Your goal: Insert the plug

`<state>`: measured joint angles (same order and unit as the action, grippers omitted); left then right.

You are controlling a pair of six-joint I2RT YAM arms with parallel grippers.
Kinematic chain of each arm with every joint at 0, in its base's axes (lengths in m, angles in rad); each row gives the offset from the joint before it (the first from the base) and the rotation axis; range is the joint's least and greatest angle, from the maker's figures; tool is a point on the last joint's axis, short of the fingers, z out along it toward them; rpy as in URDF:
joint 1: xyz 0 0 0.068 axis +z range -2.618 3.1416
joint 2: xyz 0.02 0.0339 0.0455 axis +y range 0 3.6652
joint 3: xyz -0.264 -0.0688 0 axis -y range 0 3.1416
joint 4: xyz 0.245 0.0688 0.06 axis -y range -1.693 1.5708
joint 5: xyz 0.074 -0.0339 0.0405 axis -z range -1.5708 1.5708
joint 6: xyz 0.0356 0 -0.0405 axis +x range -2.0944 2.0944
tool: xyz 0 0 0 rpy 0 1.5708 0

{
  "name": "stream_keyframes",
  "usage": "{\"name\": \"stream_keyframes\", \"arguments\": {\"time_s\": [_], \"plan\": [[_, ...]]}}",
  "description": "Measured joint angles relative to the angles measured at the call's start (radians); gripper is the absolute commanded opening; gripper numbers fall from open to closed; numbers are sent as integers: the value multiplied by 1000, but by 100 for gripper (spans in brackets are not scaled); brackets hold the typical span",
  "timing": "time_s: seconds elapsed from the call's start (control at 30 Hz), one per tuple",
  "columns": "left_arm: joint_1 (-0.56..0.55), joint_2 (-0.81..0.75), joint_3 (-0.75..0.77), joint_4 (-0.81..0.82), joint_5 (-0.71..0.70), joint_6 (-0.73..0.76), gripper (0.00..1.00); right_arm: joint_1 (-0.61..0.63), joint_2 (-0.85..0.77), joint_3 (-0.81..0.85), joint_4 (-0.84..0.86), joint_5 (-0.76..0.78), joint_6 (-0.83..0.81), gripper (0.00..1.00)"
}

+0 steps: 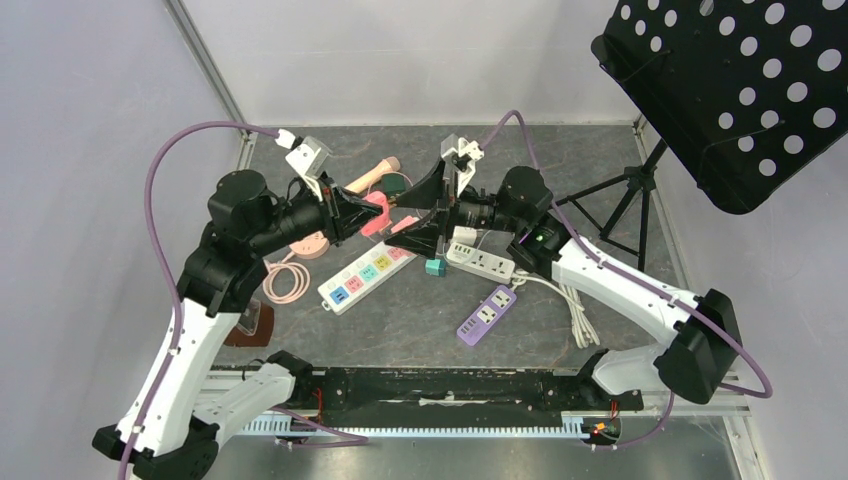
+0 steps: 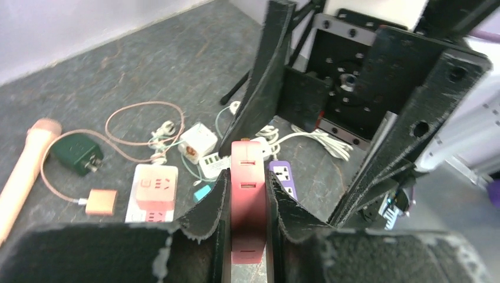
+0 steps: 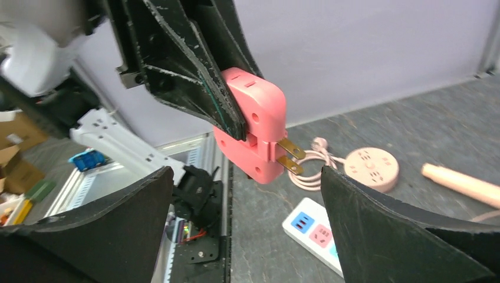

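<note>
Dark grey surface [image 1: 420, 330], cluttered. Your left pincer [image 1: 362, 215] clamps pink plug [image 3: 250, 127] aloft, just beyond white strip [image 1: 365, 272]. Prongs [image 3: 290, 154] aim at right pincer [image 1: 432, 208], which gapes empty. Left arm nearer strip, likely to hand plug to right.

a black board full of holes [image 1: 735, 90] looms at the far right, a tripod [image 1: 625, 195] under it. at the back of the table a beige stick [image 2: 20, 171] lies beside a dark green adapter [image 2: 75, 152]. a small teal cube [image 1: 435, 266] sits mid-table, and a brown block [image 1: 250, 325] by the left edge.
</note>
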<state>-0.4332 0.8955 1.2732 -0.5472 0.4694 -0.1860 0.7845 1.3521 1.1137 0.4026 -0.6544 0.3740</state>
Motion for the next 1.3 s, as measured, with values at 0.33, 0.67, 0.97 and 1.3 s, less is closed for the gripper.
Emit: {"name": "stream_keyframes", "arguments": {"time_s": [0.33,0.67,0.97,1.3], "plan": [[0,-38,64,31,153,53,2,2,29,-2,204,-117,100,69],[0,-97,6,230,139,-56,2,4,120,-30,614,-92,395,60],[0,-99,-18,339,143,-153,2,17,162,27,655,-75,453,46],[5,-100,-37,393,143,-229,34,23,169,37,725,-89,506,0]]}}
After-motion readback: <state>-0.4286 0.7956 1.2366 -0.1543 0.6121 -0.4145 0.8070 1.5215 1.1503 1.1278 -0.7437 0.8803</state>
